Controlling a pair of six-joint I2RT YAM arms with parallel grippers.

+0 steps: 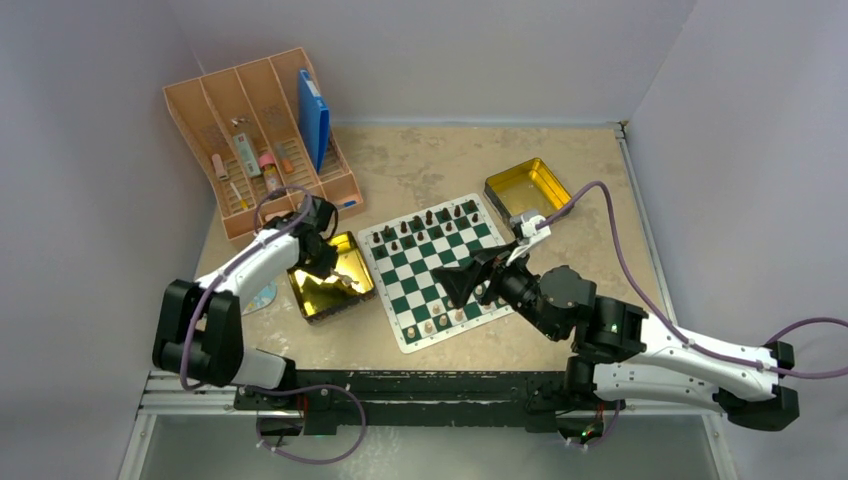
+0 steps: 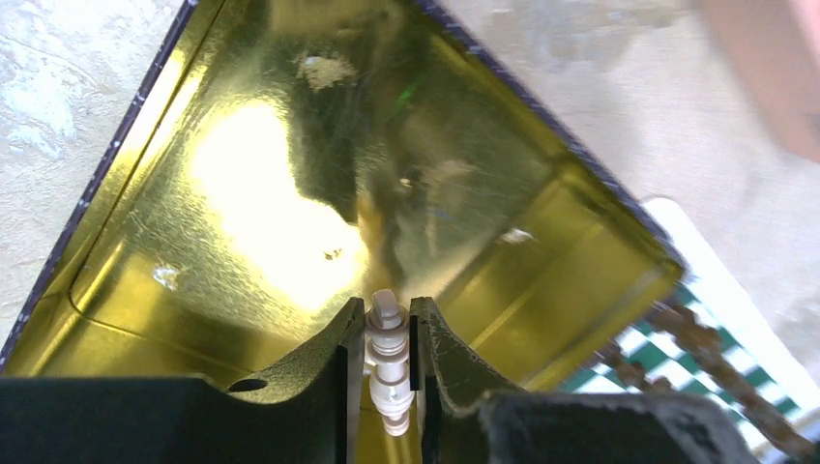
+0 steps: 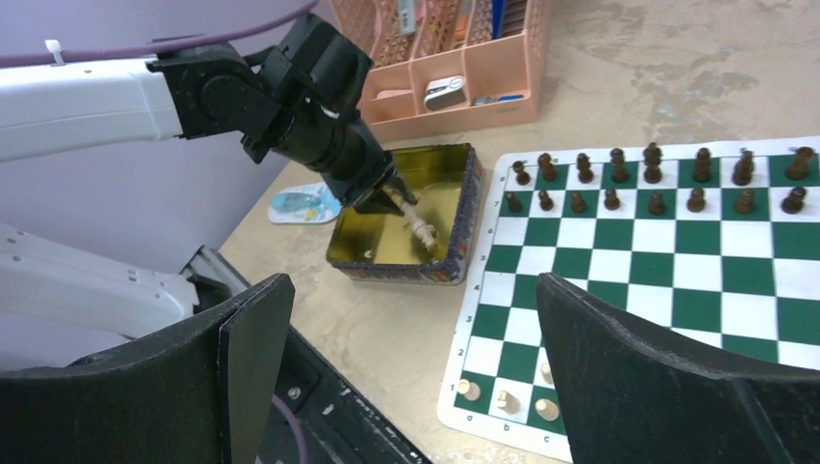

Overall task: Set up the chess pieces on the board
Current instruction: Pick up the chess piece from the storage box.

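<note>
the board (image 1: 432, 270) lies mid-table, dark chessmen (image 1: 430, 222) ranked along its far two rows and a few light pieces (image 1: 432, 325) on its near edge. off the board's far-left corner a pink divided organiser (image 1: 215, 105) holds a blue case (image 1: 312, 118) upright in one slot and small oddments in the others. a gold tin (image 3: 406, 271) sits just left of the board and a second gold tin (image 1: 527, 187) at its far-right corner; i see nothing loose in either. the right gripper (image 3: 414, 290) hangs over the board's near half, jaws spread wide and holding nothing. the left gripper (image 2: 387, 319), over the left tin, is clamped on a light chess piece (image 2: 387, 372). the piece sits slanted in a narrow pinch, so it could twist or slip on the way over, or topple neighbours when set down.
</note>
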